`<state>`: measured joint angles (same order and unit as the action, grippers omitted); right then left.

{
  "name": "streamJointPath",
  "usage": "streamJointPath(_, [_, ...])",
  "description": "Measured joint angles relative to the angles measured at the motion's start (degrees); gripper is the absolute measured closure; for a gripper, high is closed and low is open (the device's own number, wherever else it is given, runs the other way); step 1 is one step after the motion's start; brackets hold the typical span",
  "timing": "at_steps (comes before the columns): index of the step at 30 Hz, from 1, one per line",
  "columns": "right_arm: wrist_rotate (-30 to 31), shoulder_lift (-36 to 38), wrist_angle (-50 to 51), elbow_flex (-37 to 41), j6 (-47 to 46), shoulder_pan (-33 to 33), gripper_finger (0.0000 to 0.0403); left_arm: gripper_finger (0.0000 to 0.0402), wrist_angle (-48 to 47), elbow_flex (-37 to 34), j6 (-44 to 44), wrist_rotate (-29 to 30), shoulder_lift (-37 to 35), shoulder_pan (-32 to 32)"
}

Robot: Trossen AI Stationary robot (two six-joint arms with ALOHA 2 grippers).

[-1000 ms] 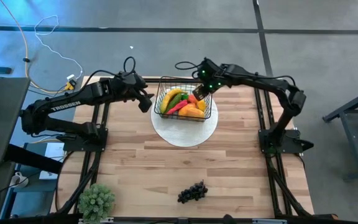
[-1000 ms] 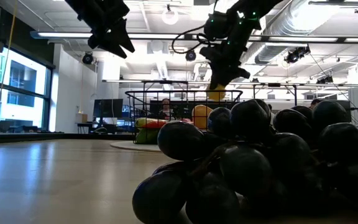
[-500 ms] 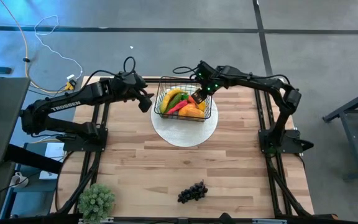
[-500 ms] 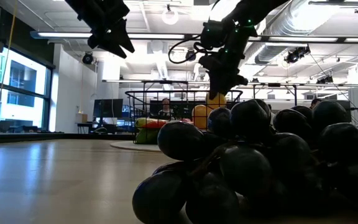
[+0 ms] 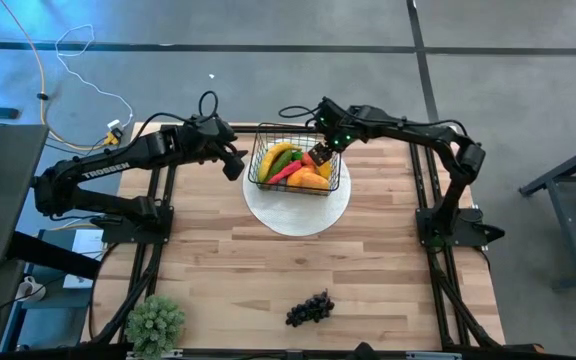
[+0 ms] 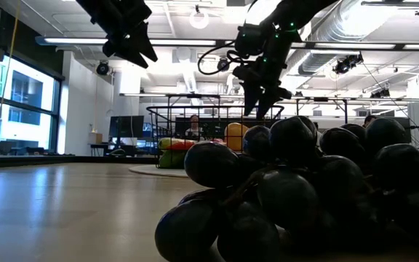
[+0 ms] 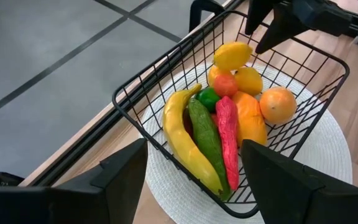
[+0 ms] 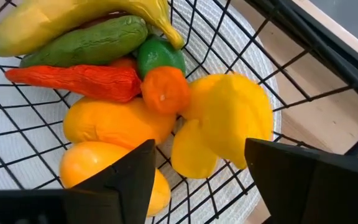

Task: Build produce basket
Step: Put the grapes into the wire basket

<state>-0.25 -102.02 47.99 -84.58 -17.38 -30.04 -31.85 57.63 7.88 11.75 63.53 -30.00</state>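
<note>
The rectangular black wire-mesh basket (image 5: pixel 295 166) is set on a round white woven plate (image 5: pixel 297 211) at the far middle of the wooden table (image 5: pixel 268 270). It is already filled with a yellow banana (image 7: pixel 185 147), a green cucumber (image 7: pixel 207 139), a red chili pepper (image 7: pixel 227 136), oranges and yellow lemons. The right gripper (image 5: pixel 320 147) is held just over the basket's far right corner, its fingers parted with nothing between them; a yellow lemon (image 8: pixel 232 120) is seen lying loose directly below. The left gripper (image 5: pixel 236 160) is parked beside the basket's left side, its fingers spread and empty.

A bunch of dark grapes (image 5: pixel 309 309) is left alone at the near edge of the table, well apart from the basket, so the task is judged unfinished. A risk is judged here: the lemon is perched on other rounded fruit and could be rolled against the mesh, or the basket rim could be snagged and dragged off the plate if the right gripper is lifted carelessly.
</note>
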Motion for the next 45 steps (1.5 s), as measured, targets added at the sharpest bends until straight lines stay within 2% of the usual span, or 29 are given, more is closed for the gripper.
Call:
streamJointPath(8, [-0.20,0.23,1.09,-3.86,-0.69,0.07,0.0175,0.0147,-0.03,0.00,-0.12,-0.68,0.00,0.00])
streamJointPath(15, [-0.15,0.25,3.50,-9.50,-3.20,0.15,0.0174,0.0118,-0.03,0.00,2.00,-1.00,0.00,-0.04])
streamJointPath(21, [0.39,0.25,6.84,-13.24,-6.81,0.42,0.0174,0.0108,-0.01,0.00,4.83,-7.19,0.00,0.19])
streamJointPath(24, [3.59,0.23,9.08,-15.37,-8.73,1.22,0.0174,0.0108,-0.01,0.00,5.46,-9.40,0.00,1.16])
streamJointPath(32, [12.11,0.27,17.71,-20.29,-13.87,5.10,0.0174,0.0108,-0.01,0.00,5.62,-9.64,0.00,6.79])
streamJointPath(45, [13.79,0.27,22.11,-20.79,-22.46,12.72,0.0174,0.0108,0.15,0.00,9.19,-8.54,0.54,19.36])
